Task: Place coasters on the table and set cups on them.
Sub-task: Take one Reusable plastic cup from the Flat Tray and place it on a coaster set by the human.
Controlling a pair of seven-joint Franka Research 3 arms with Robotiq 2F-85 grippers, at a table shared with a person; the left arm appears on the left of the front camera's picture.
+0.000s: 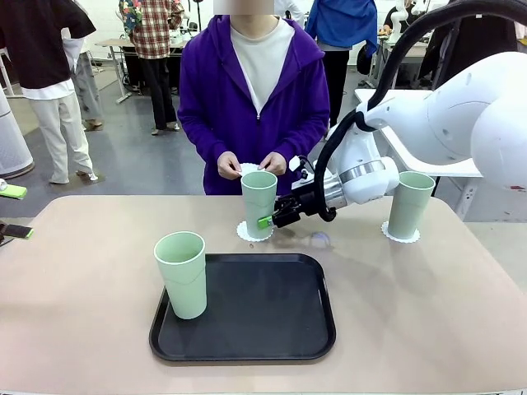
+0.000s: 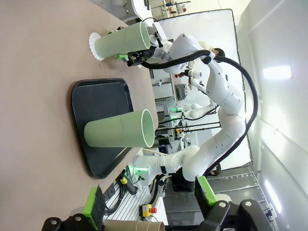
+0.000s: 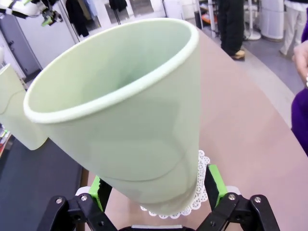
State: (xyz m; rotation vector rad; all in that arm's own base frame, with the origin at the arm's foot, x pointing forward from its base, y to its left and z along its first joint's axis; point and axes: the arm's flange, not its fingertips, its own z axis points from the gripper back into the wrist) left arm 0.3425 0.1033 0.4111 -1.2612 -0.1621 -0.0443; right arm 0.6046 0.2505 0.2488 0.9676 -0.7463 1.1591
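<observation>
Mint-green cup (image 3: 134, 120) is standing upright on its coaster (image 3: 198, 190) at twelve o'clock, your right claw (image 3: 156, 183) straddling it spread wide; tray cup (image 1: 183, 271) is sitting at eight o'clock.

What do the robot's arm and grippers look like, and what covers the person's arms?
Right arm: glossy white shells, a silver wrist ring and a thick black hose looping over it. Right gripper and left gripper: black linkage fingers with bright green pads. The person wears long purple sleeves.
</observation>
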